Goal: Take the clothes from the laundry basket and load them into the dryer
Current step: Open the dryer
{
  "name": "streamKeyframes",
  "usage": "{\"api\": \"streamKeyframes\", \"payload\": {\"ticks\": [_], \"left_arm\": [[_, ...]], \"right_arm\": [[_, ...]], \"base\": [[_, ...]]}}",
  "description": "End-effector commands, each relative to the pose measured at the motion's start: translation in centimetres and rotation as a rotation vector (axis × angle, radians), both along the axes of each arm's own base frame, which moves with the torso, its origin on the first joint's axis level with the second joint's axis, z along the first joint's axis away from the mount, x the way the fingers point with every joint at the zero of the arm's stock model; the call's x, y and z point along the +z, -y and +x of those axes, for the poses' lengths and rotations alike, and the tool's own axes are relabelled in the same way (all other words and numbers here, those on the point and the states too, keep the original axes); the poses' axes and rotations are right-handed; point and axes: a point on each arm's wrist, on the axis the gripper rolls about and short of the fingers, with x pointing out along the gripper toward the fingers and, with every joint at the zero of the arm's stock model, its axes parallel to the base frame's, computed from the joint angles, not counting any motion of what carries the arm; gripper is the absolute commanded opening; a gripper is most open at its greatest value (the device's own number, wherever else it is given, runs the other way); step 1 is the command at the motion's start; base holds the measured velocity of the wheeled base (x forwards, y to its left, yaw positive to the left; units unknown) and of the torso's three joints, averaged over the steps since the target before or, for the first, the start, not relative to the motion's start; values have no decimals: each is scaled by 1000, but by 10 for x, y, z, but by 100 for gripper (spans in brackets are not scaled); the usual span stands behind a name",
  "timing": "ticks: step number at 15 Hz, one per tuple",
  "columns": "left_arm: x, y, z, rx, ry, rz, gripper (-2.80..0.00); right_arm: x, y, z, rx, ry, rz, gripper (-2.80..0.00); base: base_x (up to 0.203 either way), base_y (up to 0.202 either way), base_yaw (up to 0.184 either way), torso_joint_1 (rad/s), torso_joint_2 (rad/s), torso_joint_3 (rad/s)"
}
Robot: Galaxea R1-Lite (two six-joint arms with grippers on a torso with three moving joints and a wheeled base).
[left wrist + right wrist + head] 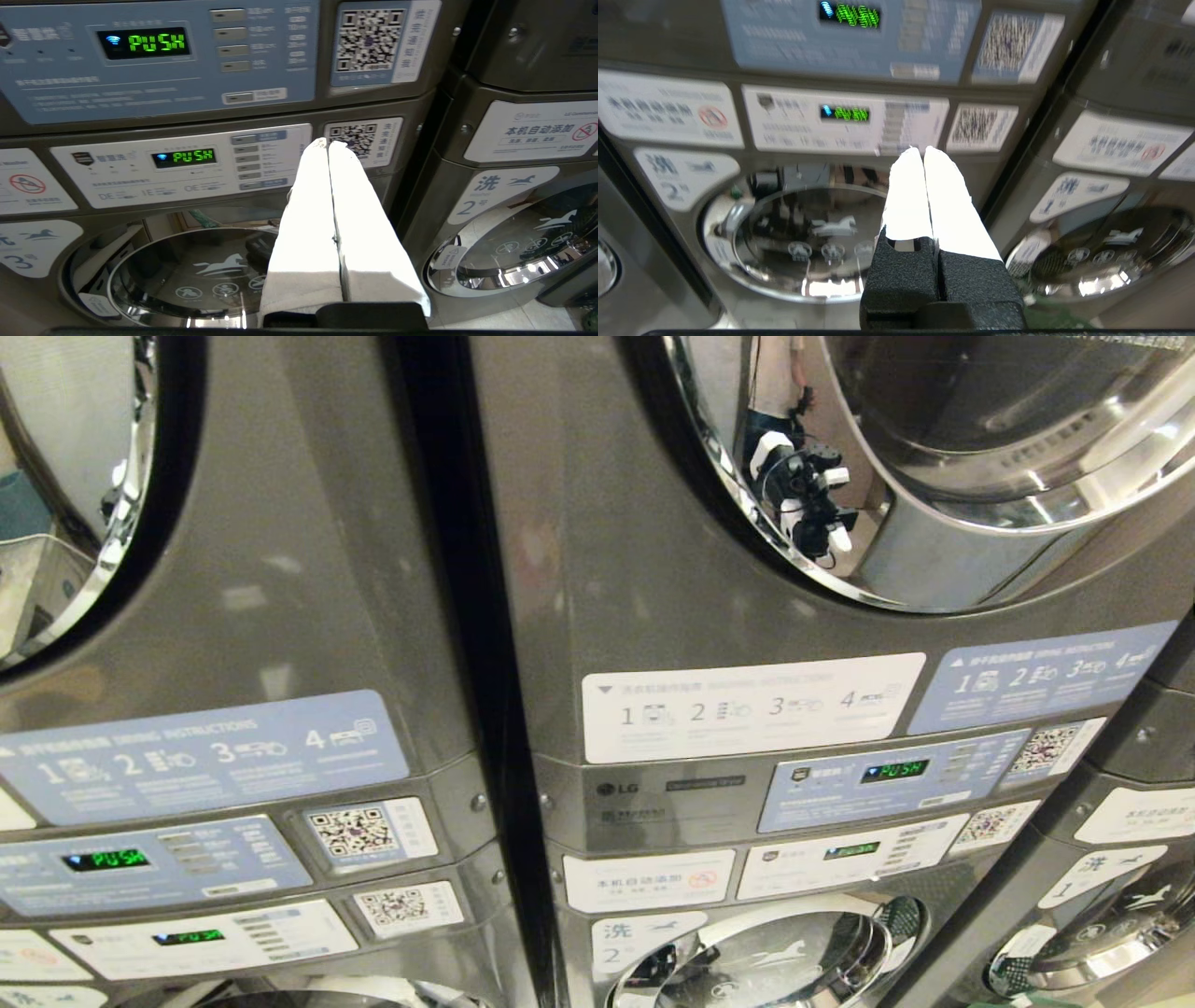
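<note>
Facing the dryer (934,476), the robot holds both arms low before the washer doors beneath it. The left gripper (327,145) has its white fingers pressed together, empty, as does the right gripper (923,151), which points at washer 2 (803,233). No clothes are in view, but part of the basket is.
</note>
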Motion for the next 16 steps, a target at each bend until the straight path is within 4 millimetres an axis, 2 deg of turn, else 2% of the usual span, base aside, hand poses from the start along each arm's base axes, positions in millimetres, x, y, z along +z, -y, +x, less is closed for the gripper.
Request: {"api": "streamKeyframes", "payload": {"ticks": [1, 3, 4, 5, 7, 8, 10, 11, 12, 14, 16], "left_arm": [[0, 0, 0, 0, -1, -1, -280], [0, 0, 0, 0, -2, 0, -280], [0, 0, 0, 0, -2, 0, -280], [0, 0, 0, 1, 0, -1, -280], [0, 0, 0, 0, -2, -1, -280], [0, 0, 0, 0, 0, -1, -280], [0, 0, 0, 0, -1, -1, -280], [0, 0, 0, 0, 0, -1, -280], [0, 0, 0, 0, -2, -1, -280], [0, 0, 0, 0, 0, 1, -280], [0, 0, 0, 0, 0, 1, -280]], "right_arm": [[35, 0, -10, 1, 65, -14, -280], [106, -1, -19, 21, 126, -33, -280], [144, -1, -10, 39, 117, -34, -280], [179, -1, 7, 62, 96, -24, -280], [247, -3, 58, 162, 76, 42, -280], [272, -4, 85, 232, 82, 82, -280], [311, -8, 132, 393, 125, 144, -280], [325, -10, 144, 480, 149, 167, -280], [331, -14, 153, 575, 148, 192, -280], [335, -17, 174, 640, 133, 199, -280], [352, -24, 184, 708, 170, 190, -280]], "base": [[0, 196, -4, 2, 2, 2], [0, 189, -3, 1, 1, 2], [0, 120, -2, 2, 8, 5], [0, 70, 2, 0, 0, 3], [0, 0, 0, 0, 0, 0], [0, 0, 0, 0, 0, 0], [0, 0, 0, 0, 0, 0], [0, 0, 0, 0, 0, 0], [0, 0, 0, 0, 0, 0], [0, 0, 0, 0, 0, 0], [0, 0, 0, 0, 0, 0]]}}
